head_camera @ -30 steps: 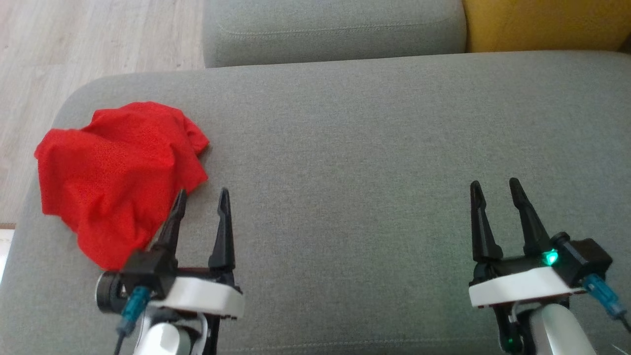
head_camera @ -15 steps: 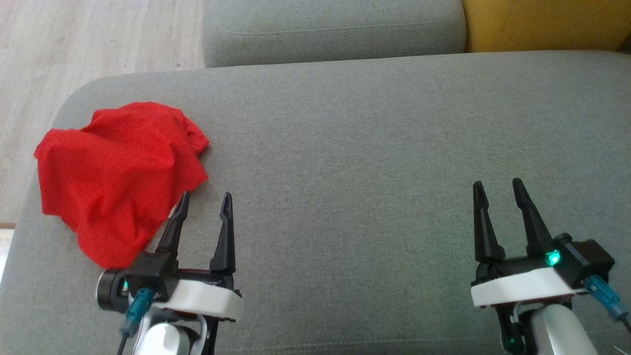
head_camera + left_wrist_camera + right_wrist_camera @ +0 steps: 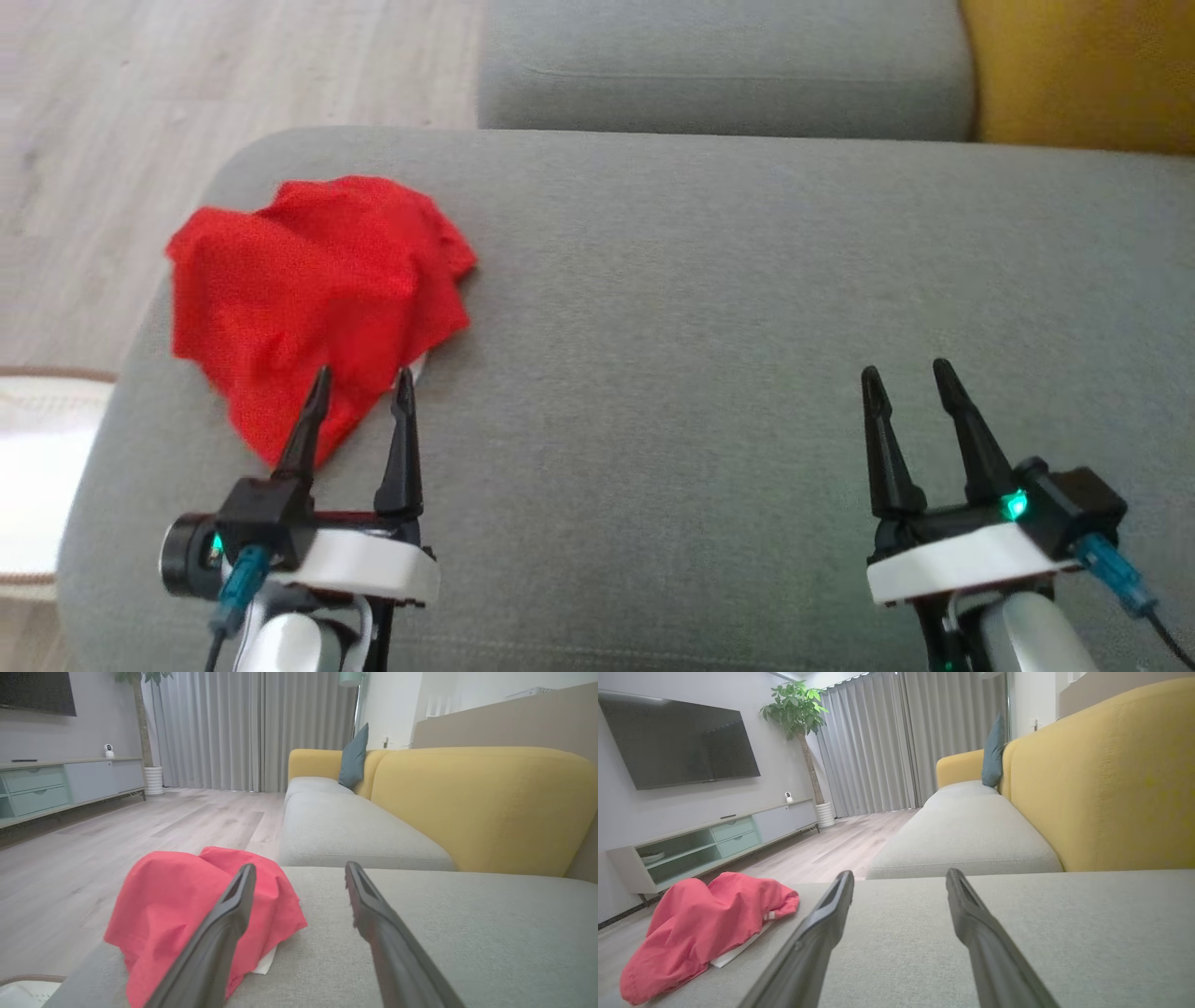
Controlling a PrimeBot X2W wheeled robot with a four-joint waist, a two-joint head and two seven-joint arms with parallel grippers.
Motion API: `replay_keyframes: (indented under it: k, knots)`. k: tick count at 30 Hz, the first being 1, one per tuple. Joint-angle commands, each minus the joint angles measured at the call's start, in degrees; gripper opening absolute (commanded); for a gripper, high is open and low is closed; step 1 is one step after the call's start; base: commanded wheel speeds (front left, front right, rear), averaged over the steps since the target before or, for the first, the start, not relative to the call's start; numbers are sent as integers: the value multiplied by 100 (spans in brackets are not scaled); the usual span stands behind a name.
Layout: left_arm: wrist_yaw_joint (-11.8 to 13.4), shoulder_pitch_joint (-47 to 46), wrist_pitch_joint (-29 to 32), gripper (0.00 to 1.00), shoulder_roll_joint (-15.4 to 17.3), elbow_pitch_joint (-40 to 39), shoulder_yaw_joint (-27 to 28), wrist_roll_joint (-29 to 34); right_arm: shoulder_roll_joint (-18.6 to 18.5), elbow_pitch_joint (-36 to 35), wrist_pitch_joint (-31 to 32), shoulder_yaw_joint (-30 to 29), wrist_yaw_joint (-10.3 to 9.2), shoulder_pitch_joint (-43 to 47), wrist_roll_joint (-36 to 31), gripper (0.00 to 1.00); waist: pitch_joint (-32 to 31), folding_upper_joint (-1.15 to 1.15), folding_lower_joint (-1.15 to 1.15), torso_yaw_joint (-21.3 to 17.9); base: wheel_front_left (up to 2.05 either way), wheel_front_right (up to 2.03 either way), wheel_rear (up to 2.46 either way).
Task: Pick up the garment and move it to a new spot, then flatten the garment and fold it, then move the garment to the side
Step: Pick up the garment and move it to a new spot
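Left tool spread by the near edge of the crumpled red garment, right tool spread well apart from it, looks like the very start: no lift, flattening, fold or side move done yet.

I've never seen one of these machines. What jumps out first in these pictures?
A crumpled bright red garment lies at the left end of a grey sofa seat. The left end effector, open, points at its near edge; the right end effector, also open, is over bare cushion far to the right. A yellow backrest shows at the upper right.
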Motion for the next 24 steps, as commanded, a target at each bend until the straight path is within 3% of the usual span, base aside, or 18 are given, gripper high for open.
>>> replay_keyframes:
  k: [1,16,24]
  knots:
    - [-20,-104,-70,100,-16,-183,232,40,-44,-175,-61,159,44,-49,73,100,-54,0,0,258,0,0,0]
    - [51,61,-70,100,-18,-259,452,-20,-44,-167,-61,340,44,60,183,100,-147,0,0,1197,0,0,0]
    - [89,134,-70,100,-18,-336,552,-32,-44,-168,-61,414,44,65,196,100,-180,0,0,1277,0,0,0]
